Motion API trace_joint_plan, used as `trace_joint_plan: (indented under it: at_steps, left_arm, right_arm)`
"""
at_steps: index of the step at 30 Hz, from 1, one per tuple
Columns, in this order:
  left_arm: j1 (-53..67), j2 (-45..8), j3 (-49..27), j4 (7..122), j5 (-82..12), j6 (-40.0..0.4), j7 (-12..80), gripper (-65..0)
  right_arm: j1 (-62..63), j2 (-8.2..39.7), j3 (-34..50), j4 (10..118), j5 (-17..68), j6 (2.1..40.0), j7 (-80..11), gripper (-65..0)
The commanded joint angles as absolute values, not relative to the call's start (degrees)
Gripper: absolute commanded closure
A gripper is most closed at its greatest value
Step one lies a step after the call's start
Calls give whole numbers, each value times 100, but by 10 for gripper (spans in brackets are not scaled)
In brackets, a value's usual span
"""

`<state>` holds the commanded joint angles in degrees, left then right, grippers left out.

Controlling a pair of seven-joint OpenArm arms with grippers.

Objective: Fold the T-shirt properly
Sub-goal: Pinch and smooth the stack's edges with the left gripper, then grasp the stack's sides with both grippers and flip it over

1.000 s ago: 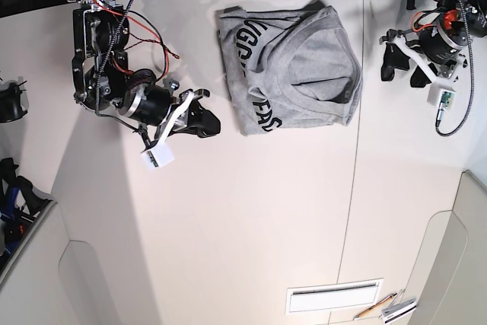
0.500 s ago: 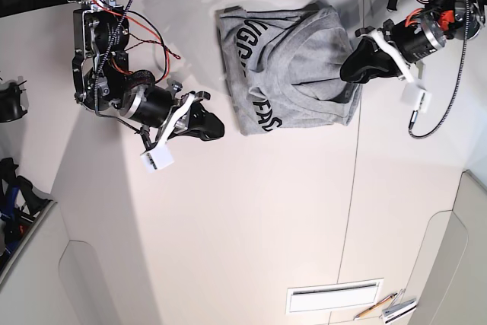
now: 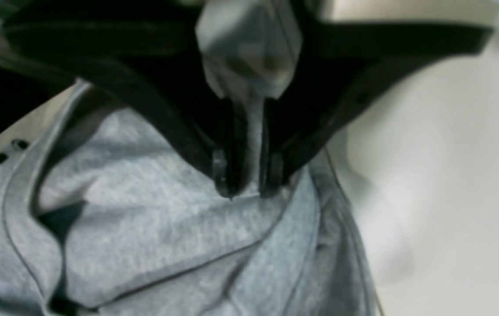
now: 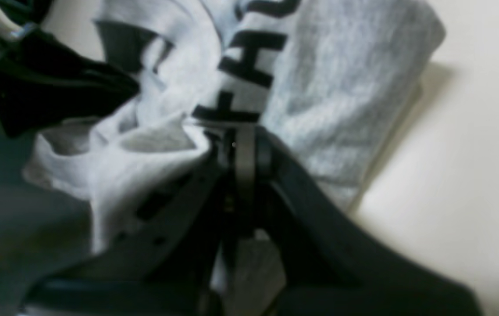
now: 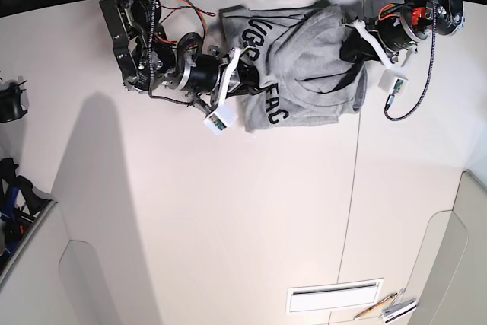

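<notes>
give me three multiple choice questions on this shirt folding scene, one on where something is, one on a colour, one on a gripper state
1. Where does the T-shirt lie on the table in the base view?
A. near the top edge
B. bottom centre
C. hanging off the left side

2. What colour is the shirt's lettering?
A. red
B. white
C. black

3. What is the left gripper doing?
A. open above bare table
B. shut on a fold of the shirt
C. holding a pen

Answers:
1 A, the shirt sits high in the base view, between both arms.
2 C, bold black letters show on grey cloth.
3 B, the left wrist view shows grey cloth pinched between its fingertips.
</notes>
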<state>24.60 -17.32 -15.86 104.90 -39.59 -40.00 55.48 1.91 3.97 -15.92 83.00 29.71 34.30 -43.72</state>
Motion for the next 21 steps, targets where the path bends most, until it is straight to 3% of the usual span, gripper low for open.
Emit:
trace_joint_plan:
  at_steps: [9,16,21]
  left_arm:
    - [2460,-1734,-2519,10490,-3846,-3903,5487,-101]
    - [2462,-1905,-2644,10575,-5068,-4000,5747,-101]
    - [2480,-1905,-2641,11306,-6053,-4000,6324,-101]
  right_arm:
    - [235,698,-1599,7734,2635,3428,-4156,0]
    - [242,727,-1308,7905,3306,3430,-4134,0]
    - [252,727,-1079,8764,3304,3428,-4132,0]
